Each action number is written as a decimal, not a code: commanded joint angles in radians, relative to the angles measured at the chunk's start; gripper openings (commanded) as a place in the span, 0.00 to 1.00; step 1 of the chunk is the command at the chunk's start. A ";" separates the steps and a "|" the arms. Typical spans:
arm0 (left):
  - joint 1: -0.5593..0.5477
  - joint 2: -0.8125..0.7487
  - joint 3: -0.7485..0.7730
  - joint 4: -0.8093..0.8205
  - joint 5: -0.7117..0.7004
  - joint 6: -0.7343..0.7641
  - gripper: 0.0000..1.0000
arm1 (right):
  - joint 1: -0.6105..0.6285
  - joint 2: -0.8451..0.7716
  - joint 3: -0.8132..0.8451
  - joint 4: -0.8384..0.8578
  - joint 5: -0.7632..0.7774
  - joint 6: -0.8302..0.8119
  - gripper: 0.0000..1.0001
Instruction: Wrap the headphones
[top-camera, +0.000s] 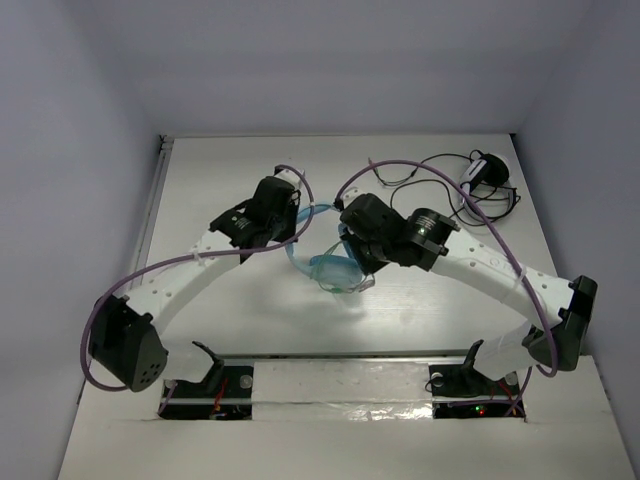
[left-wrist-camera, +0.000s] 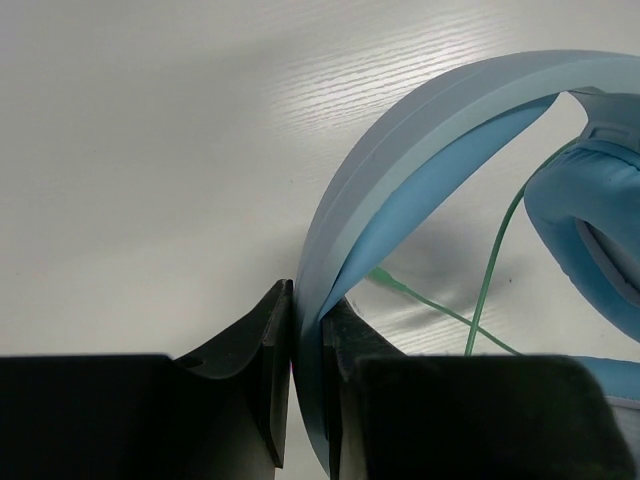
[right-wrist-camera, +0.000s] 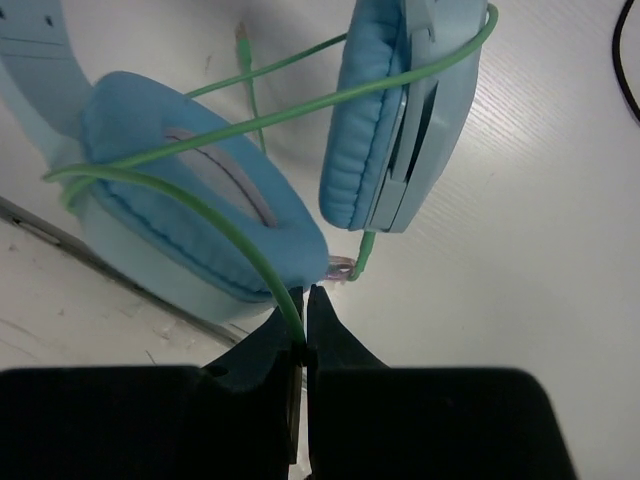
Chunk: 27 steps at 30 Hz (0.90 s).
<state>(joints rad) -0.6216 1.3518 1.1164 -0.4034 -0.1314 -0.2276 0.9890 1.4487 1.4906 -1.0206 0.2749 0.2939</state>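
The light blue headphones (top-camera: 335, 268) are at mid-table between my two arms. My left gripper (left-wrist-camera: 306, 305) is shut on their padded band (left-wrist-camera: 420, 140), which arcs up and right from the jaws. My right gripper (right-wrist-camera: 305, 300) is shut on the thin pale green cable (right-wrist-camera: 200, 205). The cable loops across both ear cups (right-wrist-camera: 190, 190) in the right wrist view, and its plug end (right-wrist-camera: 242, 38) lies on the table behind them. In the top view the right gripper (top-camera: 352, 262) is right over the ear cups, partly hiding them.
A smaller black-and-white headset (top-camera: 484, 176) with a tangled black cable (top-camera: 430, 185) lies at the back right. White walls close the table (top-camera: 220, 300) on three sides. A metal strip (right-wrist-camera: 60, 245) runs along the table's front edge.
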 joint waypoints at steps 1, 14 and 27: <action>0.000 -0.123 -0.003 0.026 0.087 0.056 0.00 | 0.005 -0.024 0.007 -0.062 -0.011 0.019 0.03; 0.000 -0.191 -0.082 0.008 0.294 0.166 0.00 | 0.005 0.085 0.143 -0.203 0.279 0.114 0.02; 0.010 -0.194 -0.009 0.018 0.279 0.158 0.00 | 0.005 0.053 0.123 -0.230 0.362 0.142 0.17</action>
<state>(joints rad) -0.6197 1.2030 1.0275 -0.3981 0.1131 -0.0742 1.0027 1.5620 1.6081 -1.2201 0.5495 0.4011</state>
